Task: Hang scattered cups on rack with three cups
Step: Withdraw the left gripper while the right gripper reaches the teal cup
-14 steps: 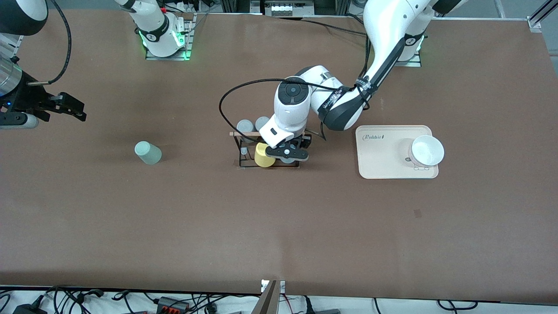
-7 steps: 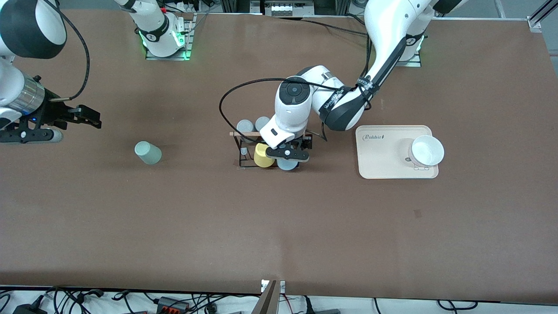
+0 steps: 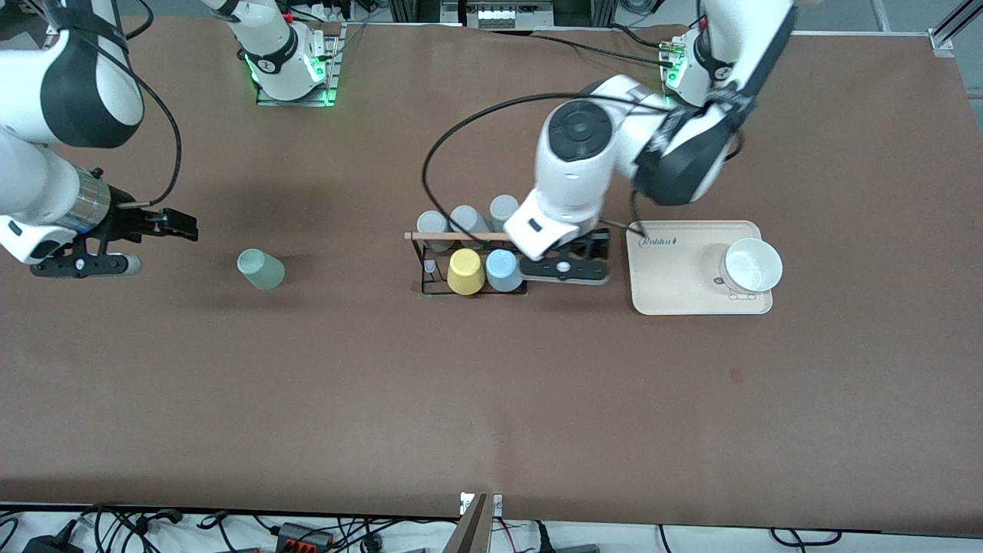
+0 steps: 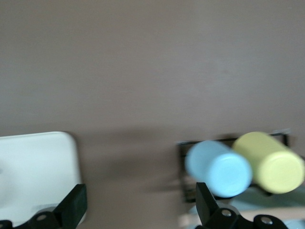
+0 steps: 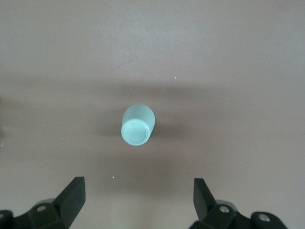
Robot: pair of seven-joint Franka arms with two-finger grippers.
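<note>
Light blue cup hangs on the rack mid-table, beside the yellow cup on the side facing the front camera; three grey cups sit on the rack's farther side. Judged done: two scattered cups placed. Left to do: mint green cup, standing bottom-up and alone on the bare table toward the right arm's end, well apart from the rack. It is pale, plain, tapered, no handle; its flat base faces up in the right wrist view. Left gripper sits between rack and cream tray, jaws wide, empty. Right gripper hangs near the table edge at the right arm's end, jaws wide, empty, the mint green cup framed between its fingers.
</note>
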